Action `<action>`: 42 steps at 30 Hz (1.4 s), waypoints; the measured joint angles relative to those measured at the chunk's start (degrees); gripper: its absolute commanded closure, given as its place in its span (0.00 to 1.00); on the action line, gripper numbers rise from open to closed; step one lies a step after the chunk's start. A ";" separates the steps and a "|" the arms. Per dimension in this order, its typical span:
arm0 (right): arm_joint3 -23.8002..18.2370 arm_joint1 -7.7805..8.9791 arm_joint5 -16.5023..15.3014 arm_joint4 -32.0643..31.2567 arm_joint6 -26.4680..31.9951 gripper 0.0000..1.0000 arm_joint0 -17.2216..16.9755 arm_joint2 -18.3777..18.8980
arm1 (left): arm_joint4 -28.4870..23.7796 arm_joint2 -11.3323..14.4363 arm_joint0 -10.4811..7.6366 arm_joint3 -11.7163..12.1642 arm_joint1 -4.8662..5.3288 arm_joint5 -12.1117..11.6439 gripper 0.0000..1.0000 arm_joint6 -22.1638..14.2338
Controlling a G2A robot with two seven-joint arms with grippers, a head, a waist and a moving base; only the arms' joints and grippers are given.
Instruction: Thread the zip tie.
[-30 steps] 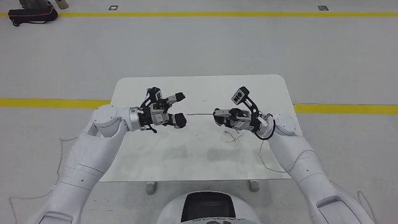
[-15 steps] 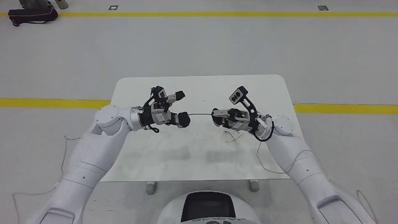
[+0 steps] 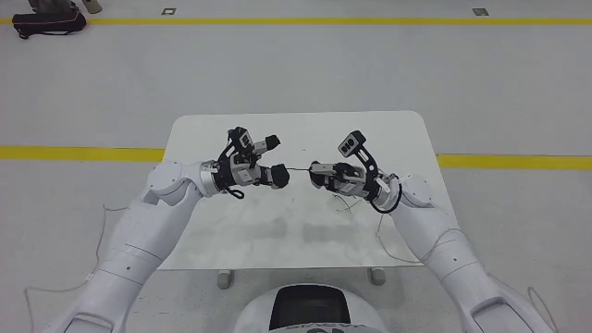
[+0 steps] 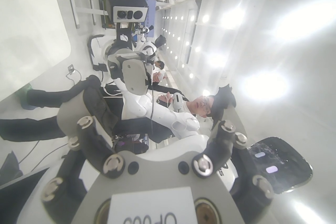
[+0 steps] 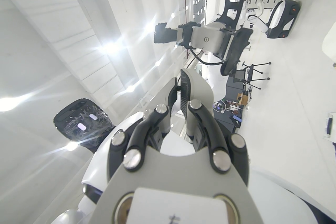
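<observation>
Both arms hang over the white table (image 3: 305,231), their grippers facing each other. A thin black zip tie (image 3: 296,168) runs level between them. My right gripper (image 3: 316,170) is shut on one end of it; in the right wrist view the gripper (image 5: 179,80) has its fingers pressed together. My left gripper (image 3: 274,159) is open, its fingers spread wide, and the tie's free end points in between them, close to the nearer finger. The left wrist view looks past the spread left gripper (image 4: 157,86) at the right arm beyond. Whether the tie touches the left gripper I cannot tell.
A thin loose wire (image 3: 347,205) lies on the table under the right arm. The table's front half in front of the grippers is bare. A dark bag (image 3: 46,18) lies on the floor far off at the back left.
The two grippers have drawn closer together: the left moved right, the right moved slightly left with the zip tie. The gap between them is shorter.
</observation>
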 measured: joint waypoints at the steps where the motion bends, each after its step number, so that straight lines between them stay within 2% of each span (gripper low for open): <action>1: -0.09 -0.02 -0.36 0.07 -0.05 1.00 0.02 0.04 | 0.76 -0.32 0.07 -0.82 0.06 -0.84 0.00 1.44; 3: -0.13 -0.03 -0.44 0.08 -0.05 1.00 0.03 0.07 | 2.10 -0.62 0.11 -1.50 0.17 -1.26 0.00 2.59; 8: -0.17 -0.02 -0.39 0.04 -0.08 1.00 0.00 0.06 | 2.02 -0.61 0.11 -1.46 0.18 -1.19 0.00 2.48; 12: -2.25 0.07 0.01 -1.15 -2.73 1.00 -0.99 0.15 | 2.08 -0.37 0.46 -2.07 0.14 -1.27 0.00 3.43; 17: -3.12 0.29 0.28 -1.90 -3.47 1.00 -1.47 0.78 | 3.49 -0.73 0.87 -2.48 0.43 -2.27 0.00 3.28; 21: -3.48 0.36 0.18 -1.30 -3.41 1.00 -1.56 1.28 | 4.81 -1.46 1.26 -3.15 0.64 -3.52 0.00 5.14; 36: -3.57 0.35 0.21 -1.38 -3.53 1.00 -1.62 1.25 | 4.71 -1.44 1.28 -3.16 0.63 -3.51 0.00 5.11; 39: -5.00 0.45 0.67 -2.18 -5.32 1.00 -2.40 1.39 | 4.87 -1.12 1.58 -3.64 0.61 -3.08 0.00 6.00; 42: -5.68 0.66 1.21 -2.63 -5.42 1.00 -2.83 1.86 | 5.76 -1.00 1.62 -3.82 0.79 -2.60 0.00 5.06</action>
